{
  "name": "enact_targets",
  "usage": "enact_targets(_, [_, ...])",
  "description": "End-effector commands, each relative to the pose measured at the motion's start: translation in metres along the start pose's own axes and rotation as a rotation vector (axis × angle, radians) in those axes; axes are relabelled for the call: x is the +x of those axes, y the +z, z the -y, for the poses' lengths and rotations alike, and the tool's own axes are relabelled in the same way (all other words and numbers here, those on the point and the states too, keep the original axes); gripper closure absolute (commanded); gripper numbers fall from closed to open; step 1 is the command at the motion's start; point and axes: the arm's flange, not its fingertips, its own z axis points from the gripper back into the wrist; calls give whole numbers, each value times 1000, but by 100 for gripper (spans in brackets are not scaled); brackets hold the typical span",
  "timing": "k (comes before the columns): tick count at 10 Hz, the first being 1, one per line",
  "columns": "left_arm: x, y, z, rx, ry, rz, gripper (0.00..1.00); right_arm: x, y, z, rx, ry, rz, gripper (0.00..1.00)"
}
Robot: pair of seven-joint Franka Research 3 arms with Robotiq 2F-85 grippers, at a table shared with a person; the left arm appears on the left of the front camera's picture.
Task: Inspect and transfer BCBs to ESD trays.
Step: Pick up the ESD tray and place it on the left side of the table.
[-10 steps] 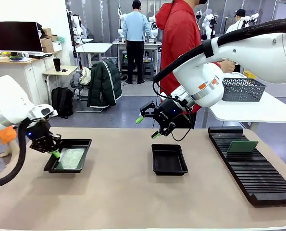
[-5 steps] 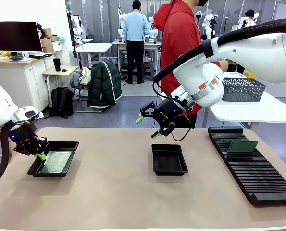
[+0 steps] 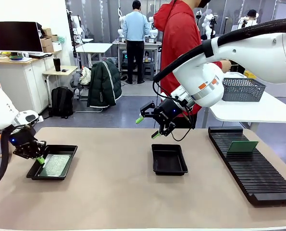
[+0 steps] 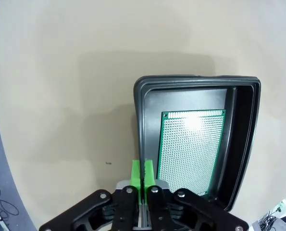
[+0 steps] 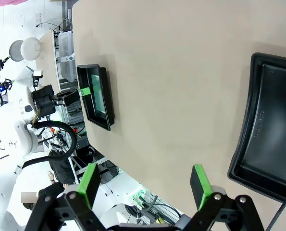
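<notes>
Left wrist view: end effector (image 4: pixel 143 174) clamps ESD tray (image 4: pixel 196 82).

Glossy black tray (image 4: pixel 196 81), green dotted board (image 4: pixel 191 149), tan table (image 4: pixel 75 62)

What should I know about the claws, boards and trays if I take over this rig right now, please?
Left claw: shut on the rim of the left tray, which holds one board lying flat.
Right claw: open and empty, raised near the empty middle tray.
A second board stands in the slotted rack.
Done: one board in a tray. Left: likely the rack board into the middle tray.
</notes>
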Motion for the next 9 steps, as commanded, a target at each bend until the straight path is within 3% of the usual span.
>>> enact_targets(1, [-3,-7,-6,5,-2,22,100,1,-2,-2,-19,-6,11,0])
enact_targets(8, [0,0,0,0,0,0,100,1,-2,-2,-19,-6,11,0])
enact_targets(9, [1,-3,0,4,0,2,79,1,-2,-2,-19,-6,11,0])
